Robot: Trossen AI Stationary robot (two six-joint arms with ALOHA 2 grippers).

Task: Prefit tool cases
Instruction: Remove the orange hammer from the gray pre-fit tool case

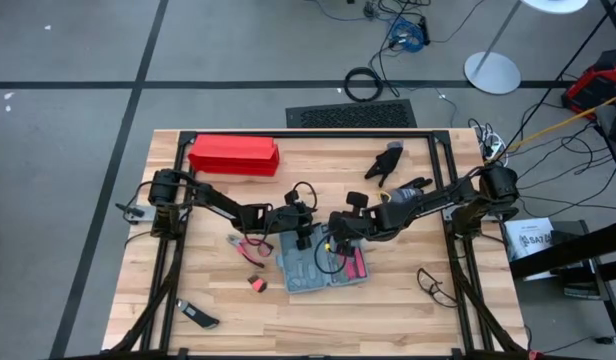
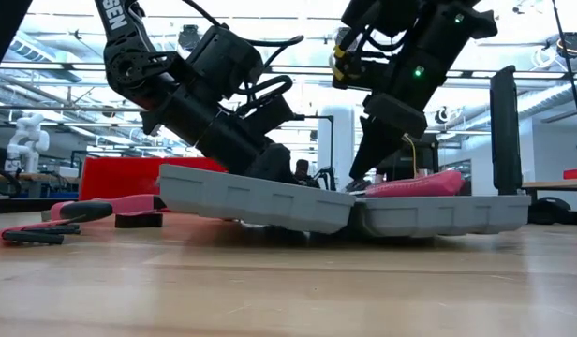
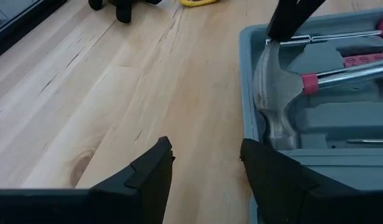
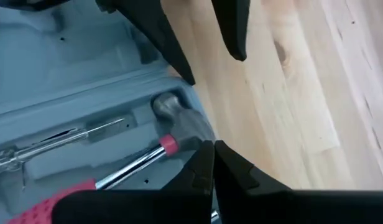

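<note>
Both arms reach inward over the table's middle, meeting above the open tool case [image 1: 320, 268], which lies flat near the table's centre with one half tipped up slightly. The left gripper [image 3: 207, 165] hangs at the case's edge, fingers apart. The right gripper [image 4: 213, 165], fingers together, seems to press near the hammer [image 4: 173, 118] seated inside.

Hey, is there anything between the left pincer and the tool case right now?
Nothing visible. The left pincer is open right at the tool case rim, near the hammer head. The right pincer hangs shut above the hammer, not between them.
</note>
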